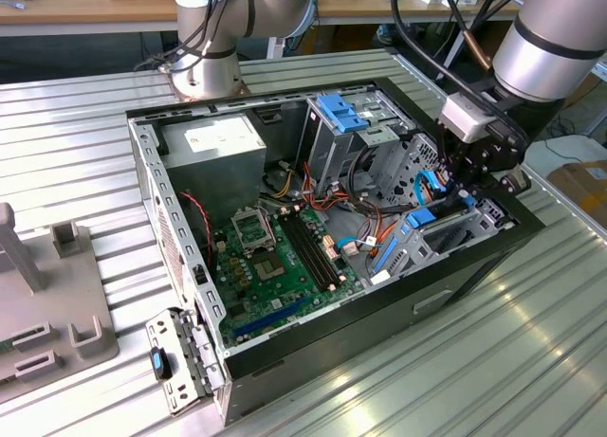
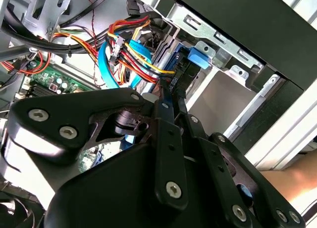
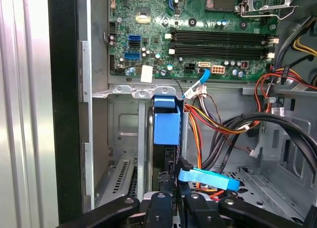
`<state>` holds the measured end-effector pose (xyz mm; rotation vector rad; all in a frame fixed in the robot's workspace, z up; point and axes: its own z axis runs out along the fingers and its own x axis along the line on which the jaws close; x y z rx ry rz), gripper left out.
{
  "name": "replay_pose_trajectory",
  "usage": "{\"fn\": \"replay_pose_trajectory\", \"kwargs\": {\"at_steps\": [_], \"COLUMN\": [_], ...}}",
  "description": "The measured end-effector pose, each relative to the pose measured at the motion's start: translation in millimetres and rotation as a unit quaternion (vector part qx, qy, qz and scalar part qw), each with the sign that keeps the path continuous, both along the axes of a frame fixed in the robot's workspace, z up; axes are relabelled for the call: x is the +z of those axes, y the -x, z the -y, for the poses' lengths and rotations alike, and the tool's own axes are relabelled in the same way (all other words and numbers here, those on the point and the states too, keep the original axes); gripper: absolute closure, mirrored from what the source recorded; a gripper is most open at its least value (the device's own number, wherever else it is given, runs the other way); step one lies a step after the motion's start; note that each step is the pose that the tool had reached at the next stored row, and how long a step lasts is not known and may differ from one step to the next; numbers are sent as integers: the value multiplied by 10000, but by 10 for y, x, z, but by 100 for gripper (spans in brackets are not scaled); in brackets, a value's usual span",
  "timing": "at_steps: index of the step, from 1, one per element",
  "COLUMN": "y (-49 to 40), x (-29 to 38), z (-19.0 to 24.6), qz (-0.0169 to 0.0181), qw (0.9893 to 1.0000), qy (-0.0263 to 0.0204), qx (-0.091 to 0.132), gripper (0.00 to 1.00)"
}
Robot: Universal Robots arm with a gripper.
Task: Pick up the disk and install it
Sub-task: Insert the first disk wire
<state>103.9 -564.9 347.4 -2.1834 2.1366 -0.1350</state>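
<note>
Disk [image 3: 165,123]: seen on edge in the first wrist view, its bright blue carrier frame uppermost and a dark drive body below, standing in the drive bay at the front corner of the computer case [image 1: 180,238]; in the exterior view it sits under the arm's wrist at the exterior view's right, and blue carrier tabs show there. Pincer [image 3: 171,201]: black fingers drawn close together on the disk's near edge, evidently pinching it by its thin sides, a hold that suits a flat item which must slide edgewise into a narrow slot. In the second wrist view the same fingers [image 2: 166,124] reach toward the bay's metal wall and a blue latch tab [image 2: 198,57], so the work appears to stand at seating the disk, not fetching it. Case: lies on its side, open face up, on the ribbed aluminium desk [image 1: 455,361], which gives the arm access from above. Motherboard [image 1: 275,257]: green, memory slots and processor socket exposed, beside the bay. Cables: a bundle of red, yellow, orange and black power leads [image 3: 213,124] and a flat blue data cable [image 3: 208,178] lie just beside the disk, near enough to snag. Power supply [image 1: 213,143]: grey box in the far corner. Bracket [image 1: 343,113]: lighter blue ribbed plastic, flat on top of the upper bay, well apart from the pincer.
</note>
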Motion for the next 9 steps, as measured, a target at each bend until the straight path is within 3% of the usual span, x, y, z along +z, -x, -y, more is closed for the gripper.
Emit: {"fn": "replay_pose_trajectory", "kwargs": {"at_steps": [9], "y": [0], "x": [-23], "z": [0], "qz": [0], "qw": [10000], "qy": [-2], "qx": [-99], "gripper": [84]}}
